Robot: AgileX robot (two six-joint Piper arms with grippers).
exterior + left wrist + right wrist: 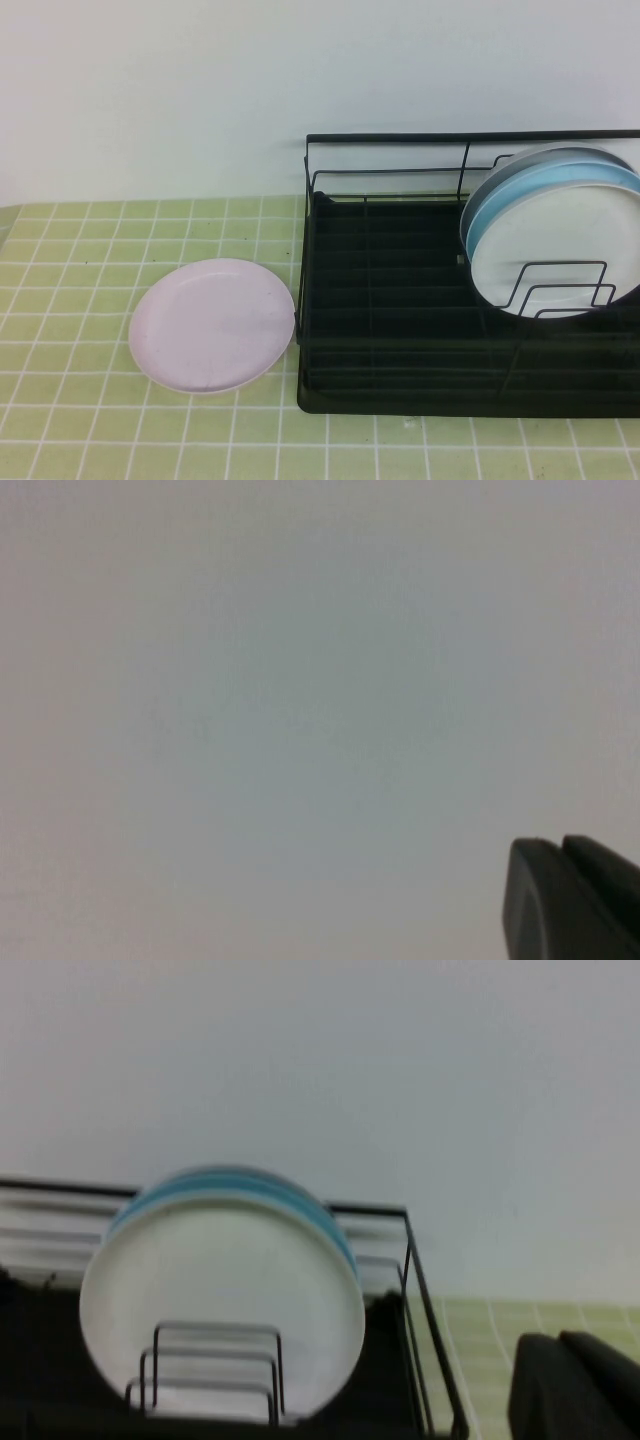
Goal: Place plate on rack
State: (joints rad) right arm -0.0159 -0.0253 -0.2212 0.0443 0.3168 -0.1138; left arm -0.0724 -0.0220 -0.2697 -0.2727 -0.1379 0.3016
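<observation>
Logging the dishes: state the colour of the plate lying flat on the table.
Pale pink-lilac, plain; the plate shows best in the high view, left of the rack.

Kitchen-style setup, likely a staged test bench rather than a lived-in home; the worktop (pixel 100 440) is covered in pale green square tiles with white grout, running to a plain white wall (pixel 150 90) along its far edge; a black wire dish rack (pixel 400 390) on a tray base fills the right side up to the right edge, with a white plate (pixel 560 255) and a light blue plate (pixel 545 180) standing upright in its dividers (typical draining-board furniture); a pale pink plate (pixel 212 324) lies flat just left of the rack.
</observation>
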